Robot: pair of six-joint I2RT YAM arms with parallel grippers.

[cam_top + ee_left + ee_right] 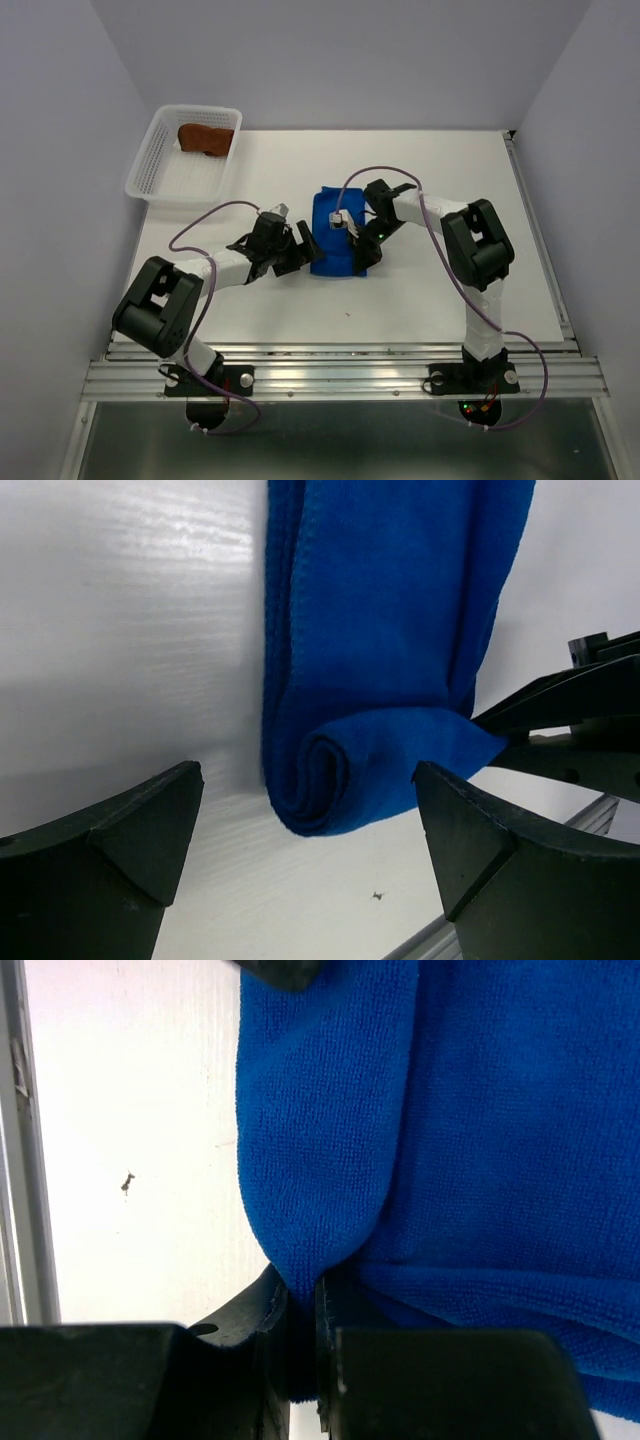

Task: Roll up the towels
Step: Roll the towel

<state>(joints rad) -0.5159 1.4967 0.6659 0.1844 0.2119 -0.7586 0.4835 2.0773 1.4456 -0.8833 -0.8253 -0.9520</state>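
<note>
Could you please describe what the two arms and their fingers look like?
The left arm and right arm have white links between bulky black joint housings; a thin purple cable loops along each. The left fingers and right fingers are matte black, angular blocks.

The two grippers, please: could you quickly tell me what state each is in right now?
Left gripper: open, holding nothing.
Right gripper: shut on the blue towel.
</note>
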